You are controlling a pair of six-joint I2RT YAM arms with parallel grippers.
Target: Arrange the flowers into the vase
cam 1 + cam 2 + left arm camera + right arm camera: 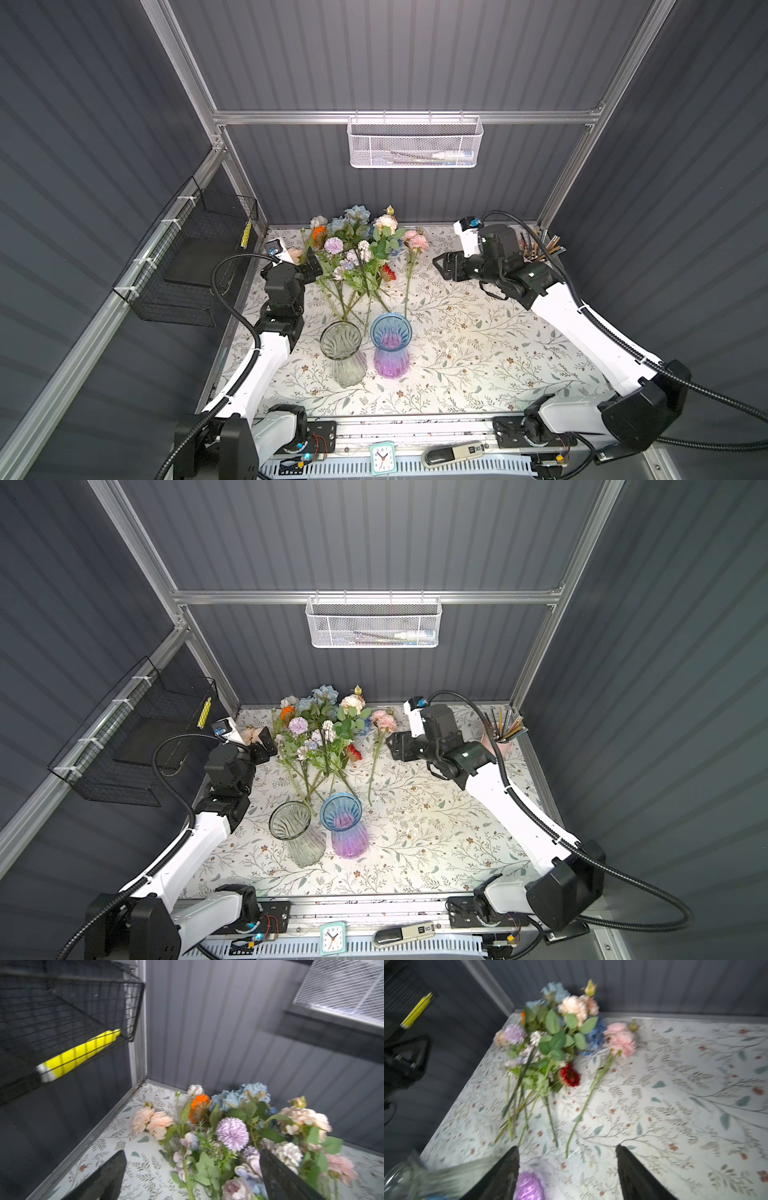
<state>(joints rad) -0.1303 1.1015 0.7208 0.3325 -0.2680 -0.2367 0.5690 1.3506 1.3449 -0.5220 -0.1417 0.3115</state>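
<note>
The flowers point(357, 253) lie in a heap at the back middle of the table, blooms toward the wall and stems fanning toward the front; both top views show them. One pink flower point(415, 241) lies apart on the right of the heap. A clear vase point(341, 345) and a blue-and-purple vase point(390, 345) stand upright side by side in front of the stems. My left gripper point(311, 264) is open at the heap's left edge; in the left wrist view, blooms point(232, 1133) sit between its fingers point(110, 1176), ungripped. My right gripper point(439, 266) hovers open and empty, right of the pink flower point(620, 1039).
A pink cup of pens point(540, 249) stands in the back right corner, behind the right arm. A black wire basket point(195, 257) with a yellow marker point(79, 1055) hangs on the left wall. A white mesh basket point(415, 143) hangs on the back wall. A small clock point(382, 457) sits at the front rail.
</note>
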